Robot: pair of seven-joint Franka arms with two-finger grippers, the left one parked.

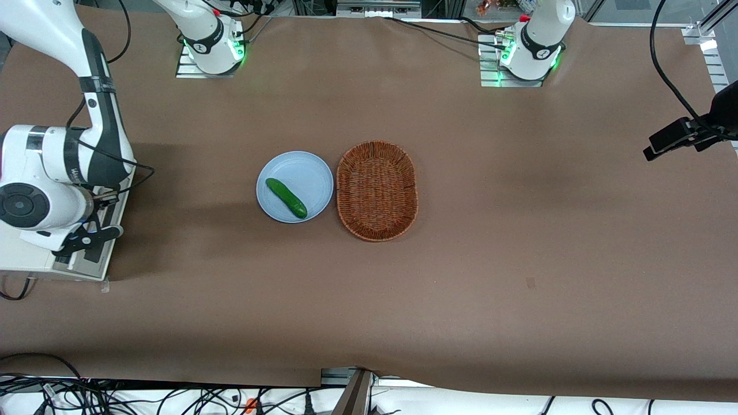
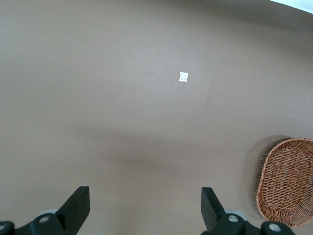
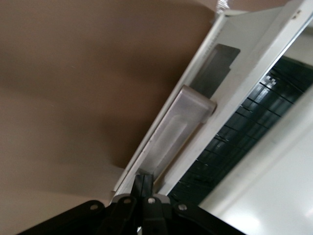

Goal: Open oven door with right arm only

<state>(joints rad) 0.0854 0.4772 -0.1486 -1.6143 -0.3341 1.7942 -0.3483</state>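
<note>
Pinching the oven door point(image 3: 244, 83) handle, gripper point(image 3: 143, 183) nearly closed; cucumber on plate point(image 1: 300, 167), basket point(image 1: 376, 190) right beside it.

You see a table point(image 1: 519, 230) covered in matt brown paper-like sheet, smooth with faint creases. The basket point(image 1: 376, 190) is rough woven wicker; the plate point(image 1: 300, 167) looks smooth, pale, lightly glossy, and the cucumber point(image 1: 286, 197) shines. The oven door point(image 3: 234, 83) is cream painted metal with a brushed silver handle point(image 3: 178, 129), where the matt black plastic claw point(image 3: 143, 183) sits pinched together.
</note>
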